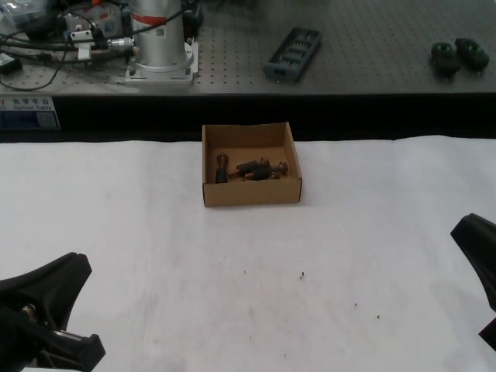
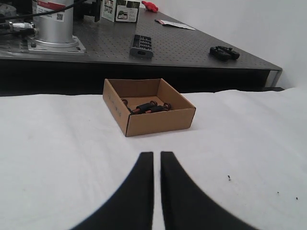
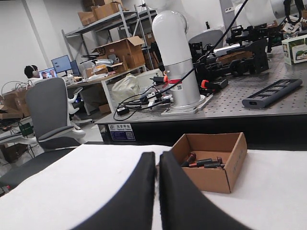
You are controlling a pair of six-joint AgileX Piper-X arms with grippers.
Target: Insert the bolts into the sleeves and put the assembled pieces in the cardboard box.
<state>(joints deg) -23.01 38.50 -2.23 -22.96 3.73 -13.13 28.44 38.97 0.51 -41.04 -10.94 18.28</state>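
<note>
Left jaws: pressed together, only a hairline slit between the black fingers (image 2: 136, 191), nothing held. Right jaws: same, black fingers (image 3: 134, 201) closed on nothing. Both sit high over the white cloth-covered surface (image 1: 155, 256), well apart from the small open brown cardboard box (image 1: 252, 194), which stands mid-surface toward the far edge. In the box there's a cluster of copper-coloured bolts in dark sleeves (image 1: 252, 169), lying flat on the box floor and touching each other; can't tell the count. Every piece I can see is in the box, so I'd judge the task at or near its end. Handling guess: the assembled pieces are small, stiff metal, light, round and so prone to roll. Pinch across the sleeve at mid-length, not on the bolt head, and keep the piece level so the bolt can't slide out. The box is thin card, probably light enough to skid if bumped, so come in from above rather than brushing a wall. A few dark specks (image 1: 301, 274) lie on the cloth nearer the arms. Behind is a grey perforated breadboard (image 1: 372, 70) with a silver cylindrical column (image 1: 159, 35) and a dark slotted tray (image 1: 292, 53).
</note>
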